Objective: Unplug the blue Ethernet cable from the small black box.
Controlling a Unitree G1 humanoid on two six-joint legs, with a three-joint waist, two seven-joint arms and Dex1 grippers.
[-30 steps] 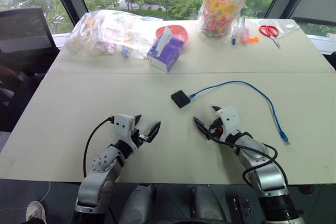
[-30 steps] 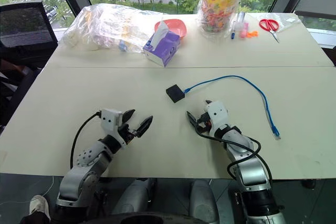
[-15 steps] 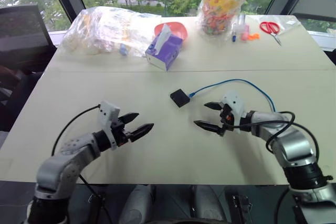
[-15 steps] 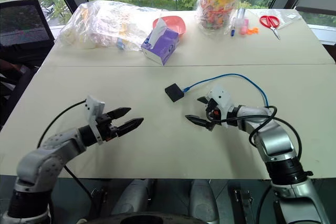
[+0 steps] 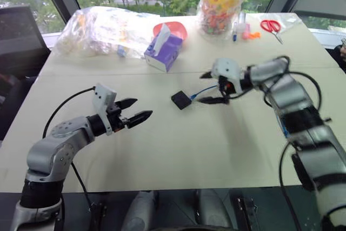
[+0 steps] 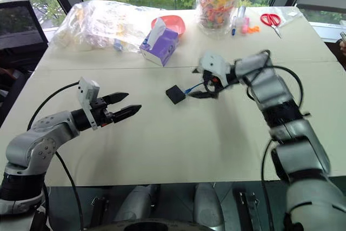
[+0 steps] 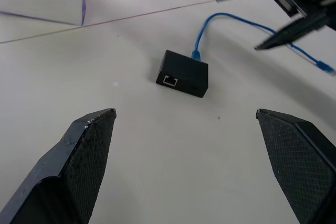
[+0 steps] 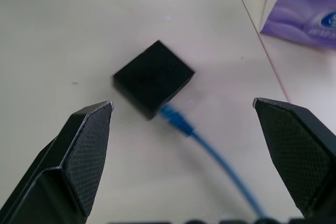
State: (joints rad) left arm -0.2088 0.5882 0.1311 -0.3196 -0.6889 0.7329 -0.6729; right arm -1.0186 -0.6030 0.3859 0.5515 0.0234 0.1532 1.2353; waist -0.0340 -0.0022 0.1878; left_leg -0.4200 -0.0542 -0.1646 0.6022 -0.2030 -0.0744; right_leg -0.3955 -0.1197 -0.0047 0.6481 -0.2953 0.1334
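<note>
While the blue Ethernet cable [image 5: 201,91] is plugged into the small black box [image 5: 181,100] at centre frame, the right gripper [image 5: 212,87] hangs just beside that joint.
The cable leaves the box's right side and runs toward the upper right of the frame, under the right gripper, whose fingers are spread wide and empty. The left gripper [image 5: 138,116], also spread and empty, points at the box from the lower left, well apart. The right arm looks the nearer for the plug.
</note>
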